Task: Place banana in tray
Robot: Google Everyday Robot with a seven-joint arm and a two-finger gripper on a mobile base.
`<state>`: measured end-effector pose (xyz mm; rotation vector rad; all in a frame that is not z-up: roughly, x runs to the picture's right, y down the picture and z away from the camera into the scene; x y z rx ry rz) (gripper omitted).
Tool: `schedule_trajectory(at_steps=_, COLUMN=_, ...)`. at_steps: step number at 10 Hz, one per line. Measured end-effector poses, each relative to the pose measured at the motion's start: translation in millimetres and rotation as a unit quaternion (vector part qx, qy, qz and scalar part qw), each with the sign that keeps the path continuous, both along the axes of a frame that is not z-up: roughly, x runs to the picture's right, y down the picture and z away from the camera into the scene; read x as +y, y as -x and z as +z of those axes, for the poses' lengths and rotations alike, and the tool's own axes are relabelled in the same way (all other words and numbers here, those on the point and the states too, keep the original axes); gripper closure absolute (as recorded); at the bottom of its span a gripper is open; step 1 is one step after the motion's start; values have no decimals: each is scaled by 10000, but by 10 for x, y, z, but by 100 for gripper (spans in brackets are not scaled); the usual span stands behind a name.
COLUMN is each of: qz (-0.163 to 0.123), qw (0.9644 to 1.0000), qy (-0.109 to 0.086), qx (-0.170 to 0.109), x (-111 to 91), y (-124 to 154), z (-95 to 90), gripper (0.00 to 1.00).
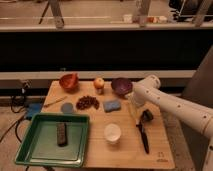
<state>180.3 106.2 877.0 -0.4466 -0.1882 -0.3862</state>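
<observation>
The green tray (25, 152) lies at the table's front left, with a dark bar (61, 134) inside it. My white arm reaches in from the right. Its gripper (135, 105) hangs just in front of the purple bowl (121, 86), to the right of the blue sponge (112, 105). A pale yellow shape under the gripper looks like the banana (133, 113). I cannot tell whether it is held or resting on the table. The gripper is far to the right of the tray.
A white cup (112, 133) stands between the tray and the gripper. A black-handled tool (143, 135) lies at front right. An orange bowl (69, 81), an apple (99, 82), dark berries (87, 102), a grey lid (67, 107) and a wooden stick (55, 101) sit behind the tray.
</observation>
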Motion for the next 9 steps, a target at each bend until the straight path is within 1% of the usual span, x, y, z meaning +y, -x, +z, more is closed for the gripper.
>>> schedule_trajectory(at_steps=1, qz=92, qw=9998, qy=146, qx=106, x=2, y=-22, z=21, gripper=20)
schedule_trajectory(at_steps=3, qz=193, qw=9988, qy=389, qx=240, x=80, y=9, z=164, gripper=20)
schedule_trajectory(at_steps=6, qz=269, qw=9979, qy=530, qx=255, x=224, y=33, z=347, gripper=20)
schedule_trajectory(at_steps=7, qz=295, qw=9976, qy=565, qx=268, x=270, y=49, z=416, gripper=23)
schedule_trajectory(at_steps=8, qz=327, qw=9972, qy=592, qx=306, x=283, y=55, z=453, gripper=31)
schedule_trajectory(at_steps=9, qz=328, qw=9972, qy=602, qx=311, x=290, y=51, z=451, gripper=41)
